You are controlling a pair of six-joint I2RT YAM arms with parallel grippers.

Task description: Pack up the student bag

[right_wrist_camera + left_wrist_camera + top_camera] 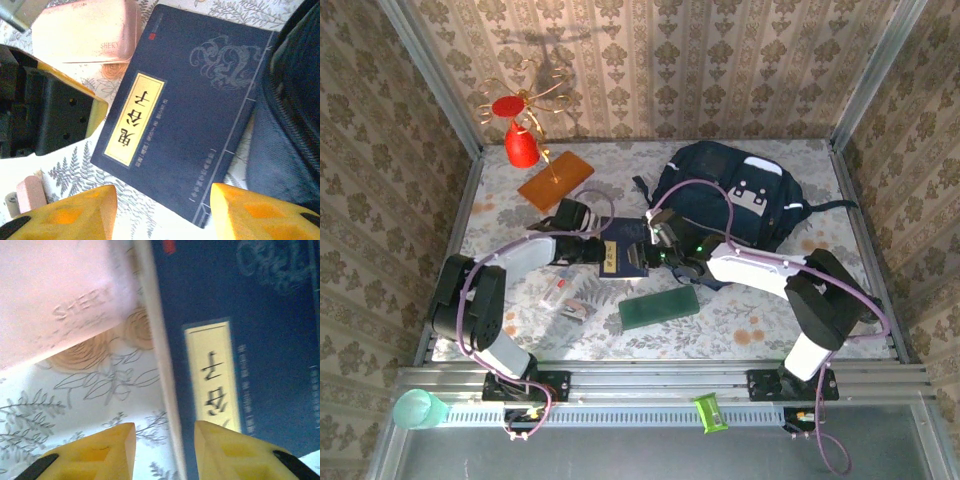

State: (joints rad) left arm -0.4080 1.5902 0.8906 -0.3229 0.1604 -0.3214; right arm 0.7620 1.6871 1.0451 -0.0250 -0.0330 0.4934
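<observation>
Floral-cloth table (740, 320), boxed in by wallpapered walls (670, 60). A navy booklet (620, 255) lies flat mid-table. The bag (730, 200) lies behind and right of it, right up against its edge. Both arms bend in low over the booklet. The left gripper (164, 432) is released, straddling its left edge. The right gripper (162, 195) is spread wide over its corner. A pink case (85, 30) crowds the booklet's left and a green box (658, 308) sits in front, with bare cloth past that.

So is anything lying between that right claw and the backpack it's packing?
Nothing visible blocks it. The right gripper hovers open over the navy booklet, which lies flat right beside the student bag, with no other item between them.
</observation>
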